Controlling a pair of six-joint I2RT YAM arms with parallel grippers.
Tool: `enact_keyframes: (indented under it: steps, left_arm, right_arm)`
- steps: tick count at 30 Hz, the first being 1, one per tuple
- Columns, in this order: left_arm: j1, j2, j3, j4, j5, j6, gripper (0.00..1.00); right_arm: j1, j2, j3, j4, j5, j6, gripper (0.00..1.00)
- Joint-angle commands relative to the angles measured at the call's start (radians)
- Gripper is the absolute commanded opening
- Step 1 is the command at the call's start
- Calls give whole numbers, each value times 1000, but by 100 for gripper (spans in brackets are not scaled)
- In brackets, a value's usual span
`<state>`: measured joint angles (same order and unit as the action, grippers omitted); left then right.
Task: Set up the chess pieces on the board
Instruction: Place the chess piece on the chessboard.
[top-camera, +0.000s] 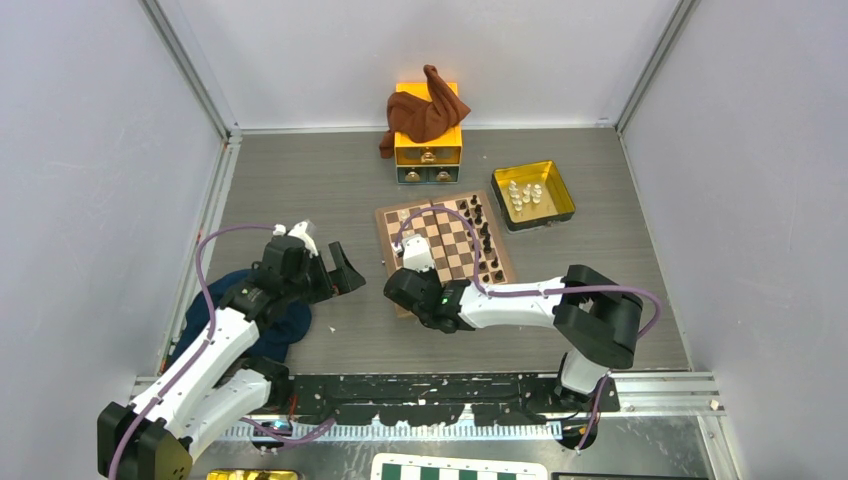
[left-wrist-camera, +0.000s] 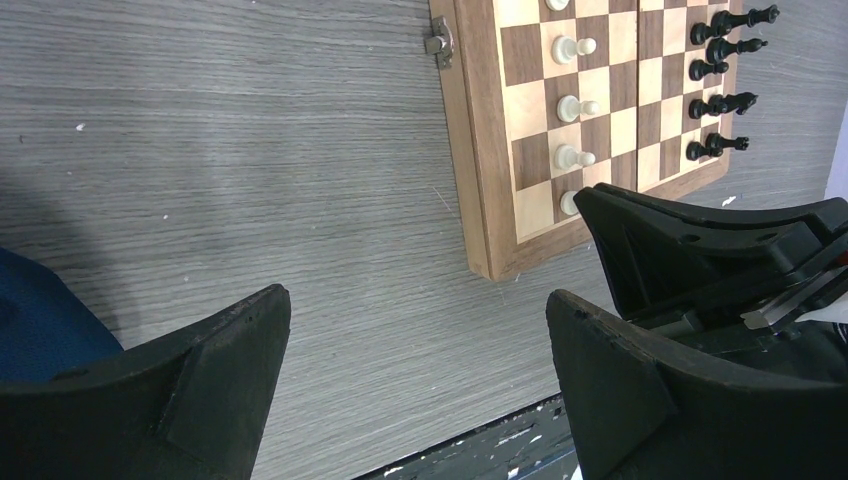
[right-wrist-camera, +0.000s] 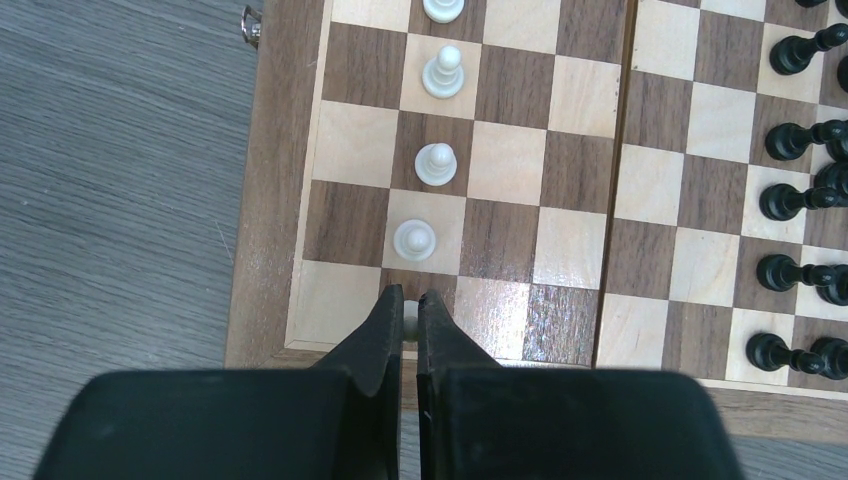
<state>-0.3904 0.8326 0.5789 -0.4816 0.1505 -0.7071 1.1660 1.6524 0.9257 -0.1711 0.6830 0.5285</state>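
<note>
The board (right-wrist-camera: 268, 200) lies on the grey table (top-camera: 300, 190). The right gripper (right-wrist-camera: 411, 296) hangs over the board's near left corner, its fingers pinched almost together on a white pawn (right-wrist-camera: 410, 316). Only a sliver of the pawn shows between the tips, above a dark square in the board's nearest row. Whether its base touches that square I cannot tell. Away from it, along the same file of the board, a line of white pawns (right-wrist-camera: 436, 163) stands upright, one to a square. Dark pieces (right-wrist-camera: 790, 272) stand along the board's right side. The left gripper (left-wrist-camera: 418, 298) hovers over bare table just left of the board, its jaws spread wide and holding nothing. Beyond the board's far right corner, a yellow tray (top-camera: 565, 195) holds further cream pieces (top-camera: 523, 195).
</note>
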Motion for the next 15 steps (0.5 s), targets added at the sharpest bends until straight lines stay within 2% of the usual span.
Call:
enact_keyframes:
  steps: [1, 12, 15]
  left_arm:
    - [2, -12, -2, 45, 9, -3, 100]
    - [2, -10, -6, 47, 12, -3, 100]
    - [2, -12, -8, 47, 13, -5, 100]
  right_arm:
    - [7, 3, 31, 37, 35, 4, 1]
    - [7, -2, 29, 18, 42, 15, 1]
    - [6, 0, 29, 12, 36, 19, 9]
